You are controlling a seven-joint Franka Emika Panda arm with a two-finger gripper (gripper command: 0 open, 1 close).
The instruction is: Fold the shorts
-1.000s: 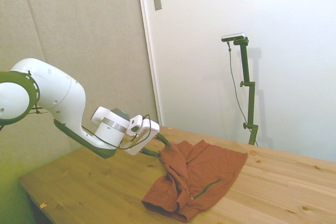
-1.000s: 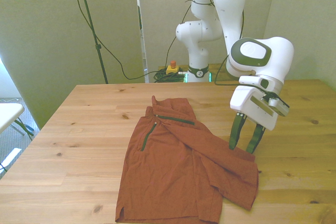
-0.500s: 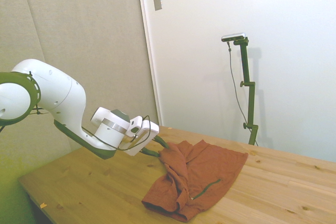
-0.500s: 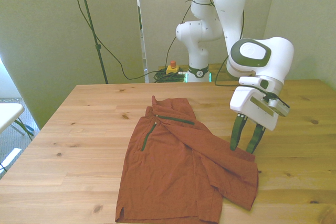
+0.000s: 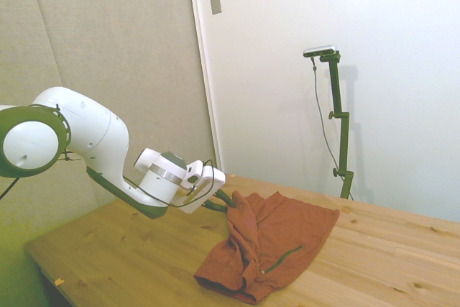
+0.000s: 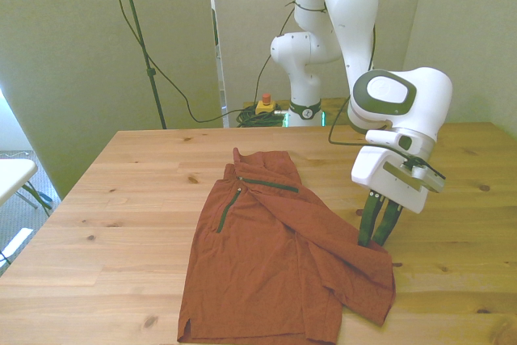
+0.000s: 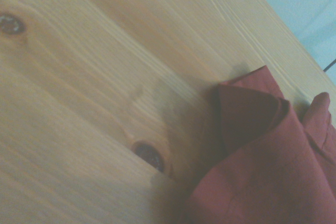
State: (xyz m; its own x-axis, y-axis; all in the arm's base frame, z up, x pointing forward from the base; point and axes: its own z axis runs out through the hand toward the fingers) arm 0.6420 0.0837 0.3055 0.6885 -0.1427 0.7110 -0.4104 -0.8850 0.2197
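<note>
One thin fold of the shorts (image 6: 275, 264) sits pinched in your gripper (image 6: 378, 241); lift fast and it slips free below.

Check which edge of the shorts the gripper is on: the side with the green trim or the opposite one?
The opposite one. The gripper is shut on the shorts at their edge on the front view's right; the green trim lies across the garment, toward the left.
</note>
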